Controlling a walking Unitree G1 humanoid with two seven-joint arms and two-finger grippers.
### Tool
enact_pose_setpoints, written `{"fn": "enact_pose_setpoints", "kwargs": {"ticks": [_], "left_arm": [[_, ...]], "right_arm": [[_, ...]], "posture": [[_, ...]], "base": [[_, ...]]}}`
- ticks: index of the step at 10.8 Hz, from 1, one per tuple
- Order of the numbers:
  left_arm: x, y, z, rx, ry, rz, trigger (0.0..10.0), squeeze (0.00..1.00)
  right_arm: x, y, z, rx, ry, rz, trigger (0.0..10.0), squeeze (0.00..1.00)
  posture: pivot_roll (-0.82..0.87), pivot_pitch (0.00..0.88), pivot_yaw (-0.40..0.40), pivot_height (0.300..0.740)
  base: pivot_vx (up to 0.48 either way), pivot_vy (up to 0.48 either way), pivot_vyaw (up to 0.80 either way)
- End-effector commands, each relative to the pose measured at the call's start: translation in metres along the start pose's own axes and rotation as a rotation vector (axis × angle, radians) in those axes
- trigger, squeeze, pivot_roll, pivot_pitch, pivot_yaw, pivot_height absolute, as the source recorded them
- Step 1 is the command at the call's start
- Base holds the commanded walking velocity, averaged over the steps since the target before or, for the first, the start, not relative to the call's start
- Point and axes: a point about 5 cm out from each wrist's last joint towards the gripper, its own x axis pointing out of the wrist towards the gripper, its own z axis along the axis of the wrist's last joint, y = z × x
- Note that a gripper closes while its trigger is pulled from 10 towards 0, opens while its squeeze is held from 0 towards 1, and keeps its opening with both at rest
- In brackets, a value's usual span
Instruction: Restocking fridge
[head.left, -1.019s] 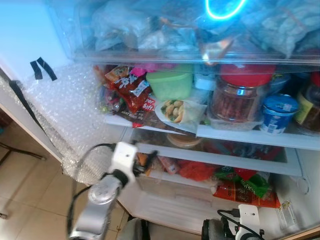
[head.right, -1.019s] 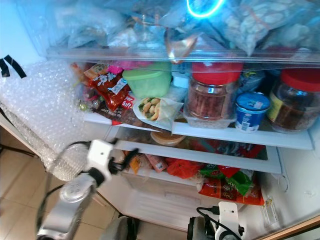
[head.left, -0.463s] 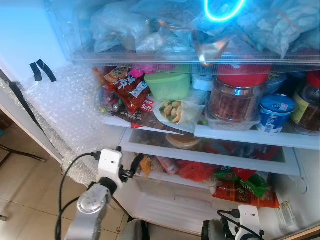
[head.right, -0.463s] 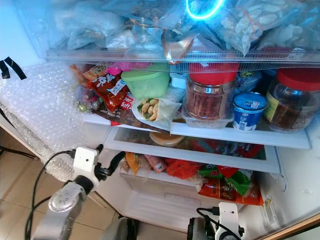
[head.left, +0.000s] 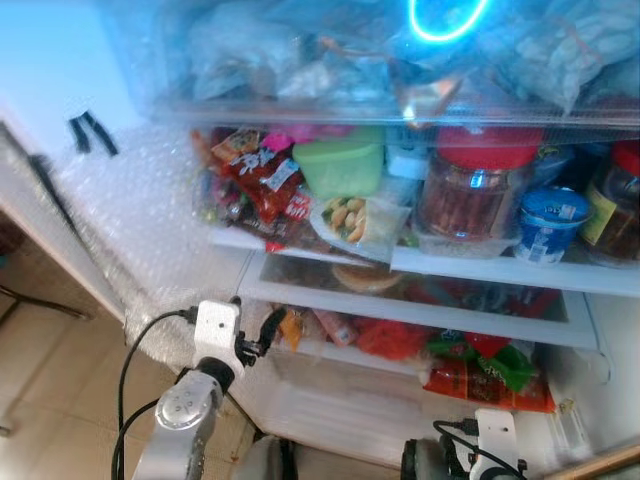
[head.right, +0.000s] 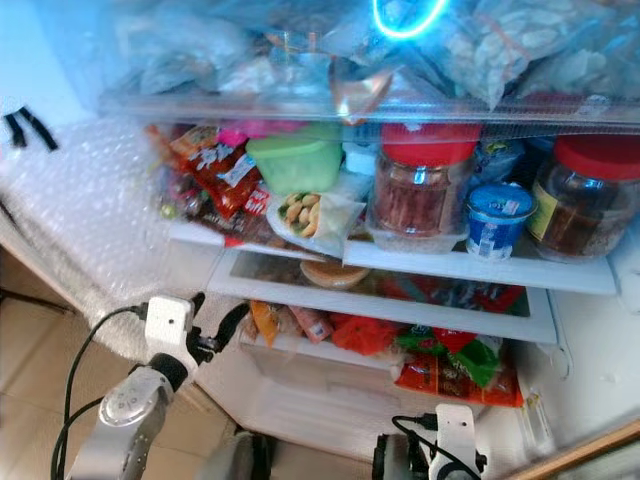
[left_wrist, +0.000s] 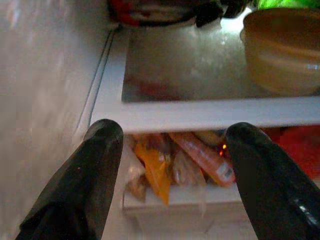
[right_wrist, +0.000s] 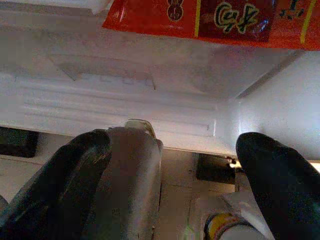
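Note:
The open fridge has a glass shelf (head.left: 420, 305) with a tan bowl (left_wrist: 282, 50) on it. Beneath the shelf is a drawer (head.left: 330, 355) of snack packets, among them an orange packet (left_wrist: 155, 170). My left gripper (head.left: 262, 335) hovers at the drawer's left front corner, open, with nothing between its fingers (left_wrist: 85, 185). My right gripper (right_wrist: 172, 170) hangs low by the fridge's bottom, open and empty, under a red packet (right_wrist: 200, 15). Its wrist (head.left: 495, 440) shows at the picture's bottom edge.
The upper shelf (head.left: 480, 265) is crowded with a green tub (head.left: 342, 165), red-lidded jars (head.left: 470, 190), a blue-lidded cup (head.left: 548, 222) and red snack bags (head.left: 265, 175). Bubble wrap (head.left: 140, 220) covers the left wall. A tiled floor (head.left: 50, 380) lies to the left.
My left arm has drawn back to the left, away from the drawer front, still empty. The right arm has stayed put. The camera shifted slightly.

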Motion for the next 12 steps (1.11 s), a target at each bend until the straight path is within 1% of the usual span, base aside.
{"fn": "enact_pose_setpoints", "kwargs": {"ticks": [1, 6, 8, 9, 10, 11, 12], "left_arm": [[-0.005, 0.008, -0.007, -0.012, 0.027, 0.041, 10.0, 0.00], [-0.006, 0.018, -0.011, -0.018, 0.037, 0.092, 10.0, 0.00], [-0.006, 0.025, -0.014, -0.040, 0.049, 0.121, 10.0, 0.00], [-0.006, 0.036, -0.026, -0.063, 0.093, 0.180, 10.0, 0.00], [-0.016, 0.063, -0.058, -0.148, 0.246, 0.352, 10.0, 0.00], [-0.023, 0.072, -0.074, -0.184, 0.319, 0.402, 10.0, 0.00], [-0.035, 0.079, -0.097, -0.271, 0.431, 0.442, 10.0, 0.00]], "right_arm": [[-0.005, 0.006, -0.022, 0.003, 0.078, 0.019, 10.0, 0.00], [-0.005, 0.005, -0.023, -0.005, 0.082, 0.025, 10.0, 0.00], [-0.005, 0.005, -0.023, -0.006, 0.083, 0.025, 10.0, 0.00], [-0.005, 0.005, -0.023, -0.006, 0.083, 0.026, 10.0, 0.00], [-0.005, 0.006, -0.023, -0.003, 0.082, 0.026, 10.0, 0.00], [-0.005, 0.006, -0.023, -0.003, 0.081, 0.027, 10.0, 0.00], [-0.005, 0.007, -0.022, -0.005, 0.081, 0.031, 10.0, 0.00]], "posture": [[-0.02, 0.063, 0.124, 0.632], [-0.02, 0.064, 0.118, 0.632], [-0.02, 0.064, 0.119, 0.632], [-0.02, 0.067, 0.116, 0.632], [-0.01, 0.069, 0.116, 0.632], [-0.01, 0.069, 0.113, 0.632], [-0.01, 0.067, 0.111, 0.632]], "base": [[-0.341, 0.000, 0.00], [-0.333, 0.000, 0.00], [-0.322, 0.000, 0.00], [0.000, 0.000, 0.00], [0.000, 0.000, 0.00], [0.000, 0.000, 0.00], [0.000, 0.000, 0.00]]}}
